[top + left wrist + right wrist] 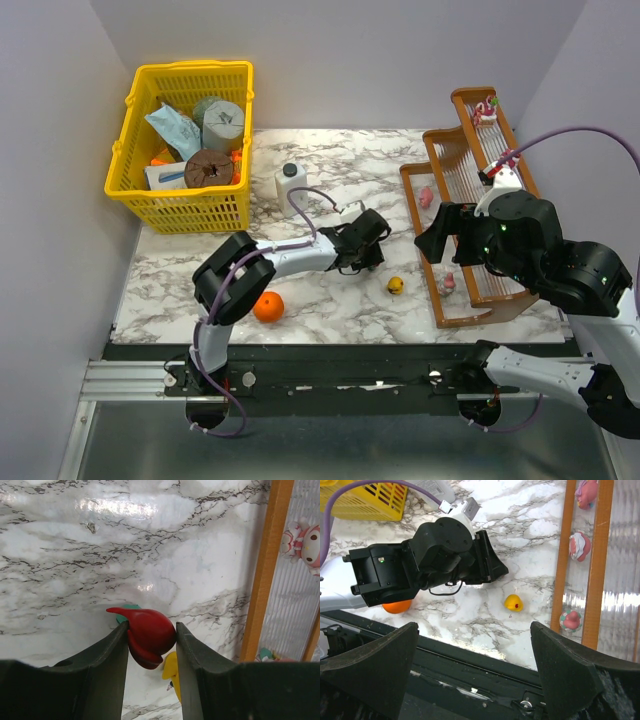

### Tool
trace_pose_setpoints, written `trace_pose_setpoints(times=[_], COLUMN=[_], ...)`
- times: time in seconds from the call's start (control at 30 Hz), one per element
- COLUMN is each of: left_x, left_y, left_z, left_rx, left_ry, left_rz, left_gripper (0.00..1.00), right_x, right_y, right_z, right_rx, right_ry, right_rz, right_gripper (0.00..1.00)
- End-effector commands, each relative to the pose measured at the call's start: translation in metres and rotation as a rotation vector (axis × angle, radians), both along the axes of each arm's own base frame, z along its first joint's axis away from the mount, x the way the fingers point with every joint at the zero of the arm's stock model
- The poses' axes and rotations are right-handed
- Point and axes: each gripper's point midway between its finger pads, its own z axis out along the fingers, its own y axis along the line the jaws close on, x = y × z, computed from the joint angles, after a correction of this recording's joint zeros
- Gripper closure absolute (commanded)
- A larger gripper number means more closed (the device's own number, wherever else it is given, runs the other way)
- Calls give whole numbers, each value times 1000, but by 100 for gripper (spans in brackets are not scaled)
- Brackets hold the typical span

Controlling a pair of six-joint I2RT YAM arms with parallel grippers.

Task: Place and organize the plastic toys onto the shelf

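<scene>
My left gripper (pixel 150 631) is shut on a red plastic toy (pixel 150 637) with a green bit behind it, both pads pressing its sides, just above the marble table. In the top view the left gripper (pixel 366 242) sits at mid-table, left of the shelf (pixel 412 195). A yellow toy (pixel 396 286) lies on the table near it, partly behind the right finger (pixel 200 680). Pink toys (pixel 580 546) rest on the shelf's lowest tier, and a red and white one (pixel 485 110) on the top tier. My right gripper (pixel 475 670) hangs open and empty above the shelf's front.
A yellow basket (pixel 135 120) of packets and rolls stands at the back left. A white bottle (pixel 290 185) stands beside it. An orange ball (pixel 268 307) lies near the table's front edge, under the left arm. The shelf's wooden rail (pixel 265 570) runs close to the left gripper's right.
</scene>
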Motion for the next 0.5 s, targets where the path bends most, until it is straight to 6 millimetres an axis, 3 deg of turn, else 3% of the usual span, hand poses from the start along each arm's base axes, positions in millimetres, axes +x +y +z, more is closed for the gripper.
trace_pose_setpoints(times=[0.0,0.17,0.3,0.47], left_x=[0,-1,-7,-31], left_y=[1,-2,-9,-30], left_z=[0,13,38,74], left_rx=[60,128,158,135], left_ry=[5,-28,-42,-69], left_rz=[-49,-135,-203,-317], left_gripper=[70,75,75,75], right_x=[3,4,5,5], right_y=[-7,-8,-9,-19], right_z=[11,15,19,31], right_rx=[11,12,3,-19], right_ry=[-39,-49,-55,-83], right_rz=[-31,-32,-38,-60], right_gripper=[0,0,0,0])
